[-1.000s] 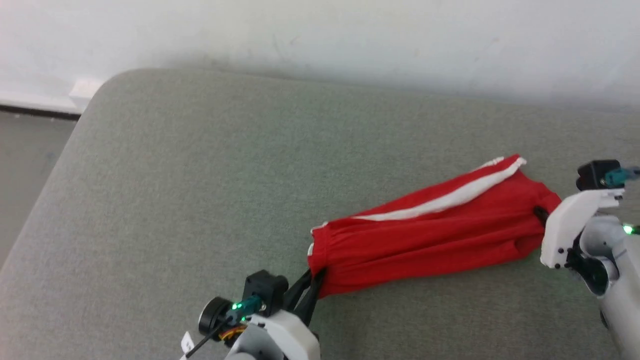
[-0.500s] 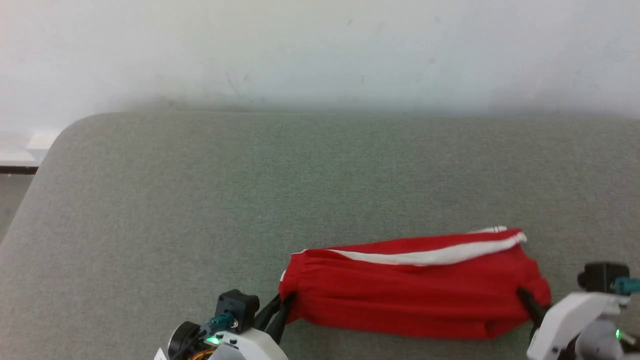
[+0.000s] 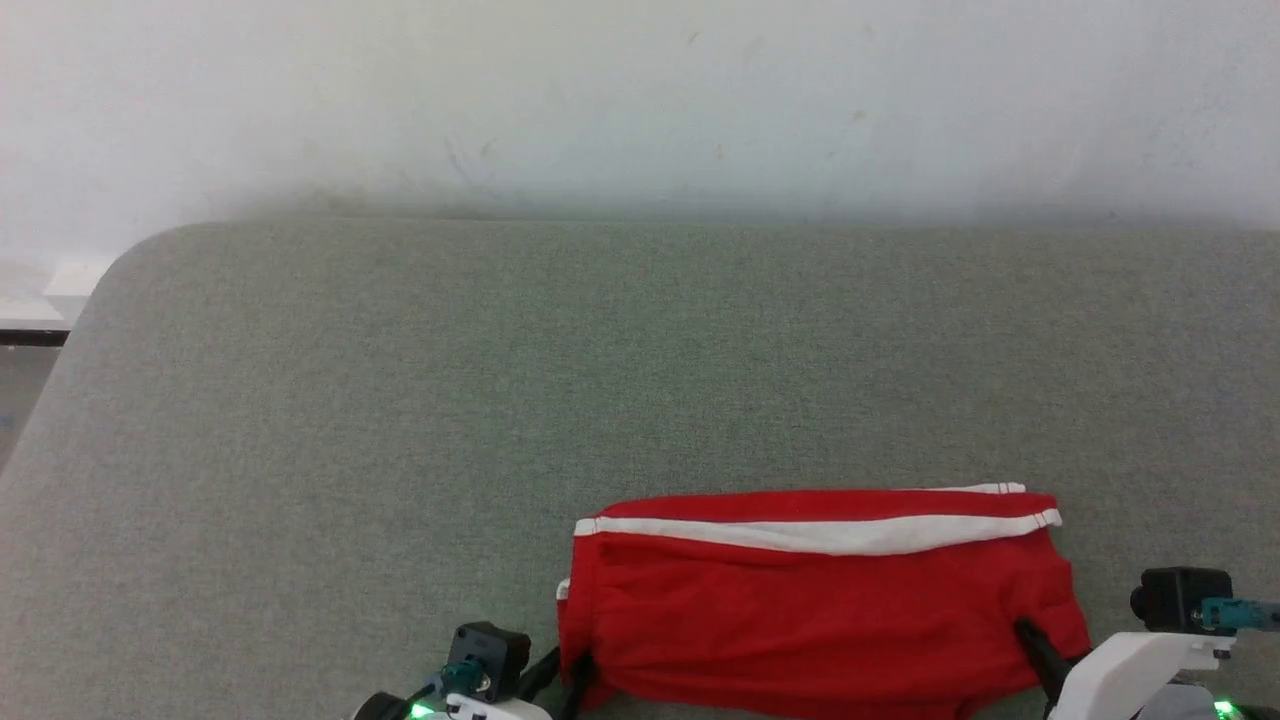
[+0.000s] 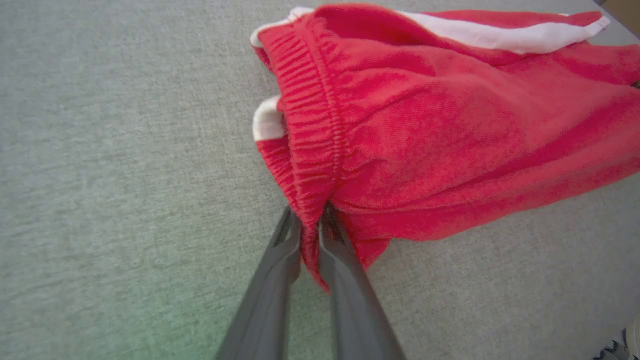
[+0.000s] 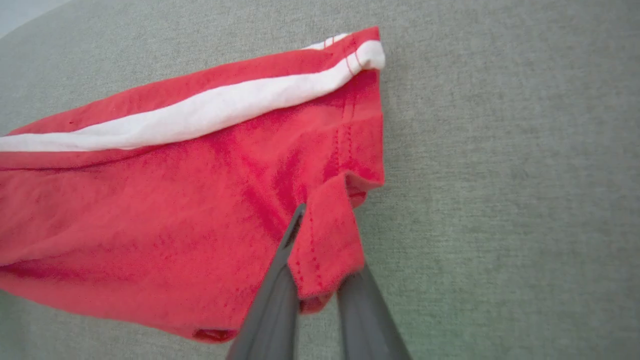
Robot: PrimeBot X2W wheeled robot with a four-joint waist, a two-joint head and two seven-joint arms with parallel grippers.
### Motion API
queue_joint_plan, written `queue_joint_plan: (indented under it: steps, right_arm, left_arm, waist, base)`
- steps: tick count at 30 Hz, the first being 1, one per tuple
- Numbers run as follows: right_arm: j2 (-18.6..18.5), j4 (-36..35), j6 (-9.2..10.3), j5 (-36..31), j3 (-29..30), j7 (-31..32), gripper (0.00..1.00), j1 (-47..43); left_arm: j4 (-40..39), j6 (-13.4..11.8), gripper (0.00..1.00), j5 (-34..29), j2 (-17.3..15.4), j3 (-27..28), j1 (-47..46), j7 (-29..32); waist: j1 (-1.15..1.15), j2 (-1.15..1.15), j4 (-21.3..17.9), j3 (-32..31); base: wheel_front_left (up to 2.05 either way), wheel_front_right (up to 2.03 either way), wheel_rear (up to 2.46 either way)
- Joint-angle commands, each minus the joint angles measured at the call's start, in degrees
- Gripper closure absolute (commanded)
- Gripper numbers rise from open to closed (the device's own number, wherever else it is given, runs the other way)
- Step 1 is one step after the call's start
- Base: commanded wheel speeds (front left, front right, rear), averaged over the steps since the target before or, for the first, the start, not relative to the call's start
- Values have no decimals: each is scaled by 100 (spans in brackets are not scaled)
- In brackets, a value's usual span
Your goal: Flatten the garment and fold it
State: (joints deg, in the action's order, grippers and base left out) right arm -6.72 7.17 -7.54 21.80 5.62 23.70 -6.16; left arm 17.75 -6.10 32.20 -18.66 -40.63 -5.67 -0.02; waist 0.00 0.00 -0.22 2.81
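Slippage looked the likeliest trouble at the near edge, where both claws had only thin bites of cloth. The left gripper (image 4: 311, 220) was pinched almost shut on the gathered waistband (image 4: 310, 115) of the red shorts (image 3: 820, 610), holding just its near left corner. The right gripper (image 5: 325, 250) was closed on a small flap of the hem (image 5: 327, 235) at the near right corner, one finger under the cloth and the other partly hidden by it. The shorts lay spread left to right between them on the grey upholstered surface (image 3: 400, 400), close to its near side, waistband left and leg opening right. From such shallow holds, I judged, a sharp pull apart could tug a corner free, while slack could let the thin fabric sag. Ridges ran across the middle of the panel, and a fold closed over them would lock them in. A second layer showed at the waistband end, so lifting one corner might drag only the top layer and skew the edges. Farther on, the white side stripe (image 3: 820, 533) marked the shorts' far edge, lying fairly straight. Beyond it the surface was bare up to the pale wall (image 3: 640, 100), giving wide room to carry the near edge forward. There was open surface to the left too, as far as the rounded far-left corner (image 3: 130, 260), where it dropped away; to the right it ran out of view.
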Motion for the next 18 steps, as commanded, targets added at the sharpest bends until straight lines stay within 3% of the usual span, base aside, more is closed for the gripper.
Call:
queue_joint_plan:
  steps: [1,7,12,18]
  right_arm:
    - [-25,32,5,2,14,-6,0,45]
    - [-380,-247,5,-260,2,18,0,-70]
    - [-613,-650,5,-276,-8,66,0,-167]
    - [-851,-365,5,-602,-5,-52,0,-152]
  left_arm:
    - [53,3,0,-37,18,-22,10,-19]
    - [58,-99,0,-294,-25,-105,13,-384]
    - [-448,-224,0,-310,-177,124,180,-988]
    - [-1172,-754,0,-704,-382,844,324,-1484]
  waist:
    - [0,0,35,-34]
    - [0,0,176,-322]
    - [0,0,251,-501]
    - [0,0,382,-509]
  base:
    - [0,0,0]
    - [0,0,0]
    - [0,0,0]
    - [0,0,0]
